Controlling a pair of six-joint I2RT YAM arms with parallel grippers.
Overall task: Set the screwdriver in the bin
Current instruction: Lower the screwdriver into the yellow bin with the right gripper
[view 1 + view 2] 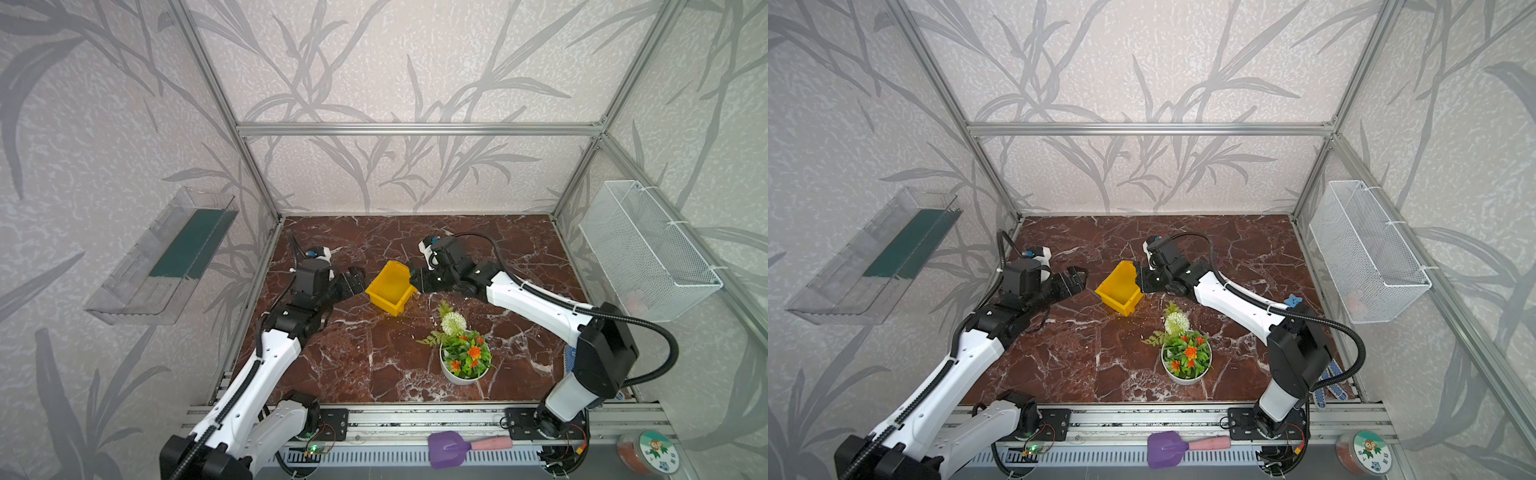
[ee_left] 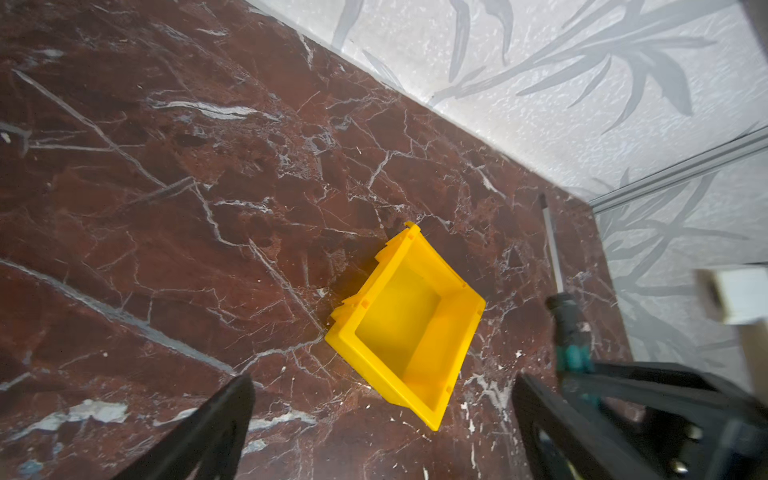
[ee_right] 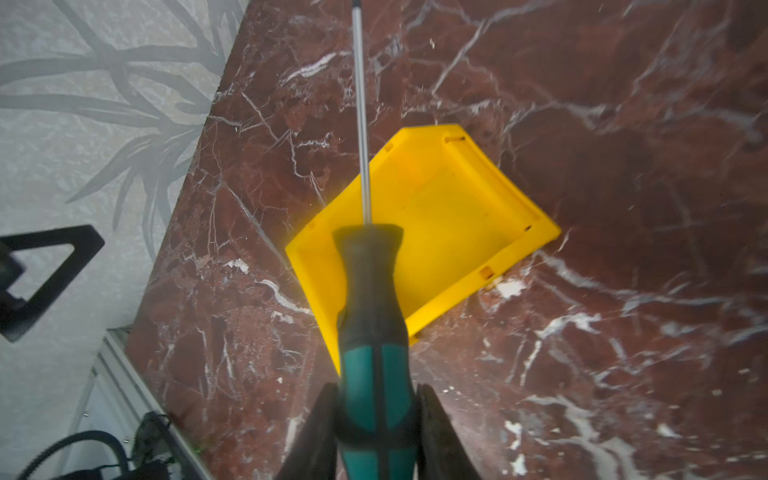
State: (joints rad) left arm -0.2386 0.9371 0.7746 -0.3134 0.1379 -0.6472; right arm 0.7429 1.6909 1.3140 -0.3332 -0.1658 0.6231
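Right pincer [image 3: 376, 388] clamps screwdriver [image 3: 368, 291], beside bin [image 3: 457, 199].

A white round pot [image 1: 457, 379] of green artificial plants with orange flowers stands on the red-brown marble tabletop [image 1: 365, 357]. Well to the pot's left, a clear plastic tray [image 1: 162, 257] hangs on the wall. Well to its right hangs a white wire mesh basket [image 1: 648, 253]. In front of the pot lies a purple plastic scoop with a pink handle [image 1: 446, 449].

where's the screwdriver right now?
The screwdriver is clamped by its handle in the right gripper, at the bin's right edge in both top views, farther back than the flower pot.
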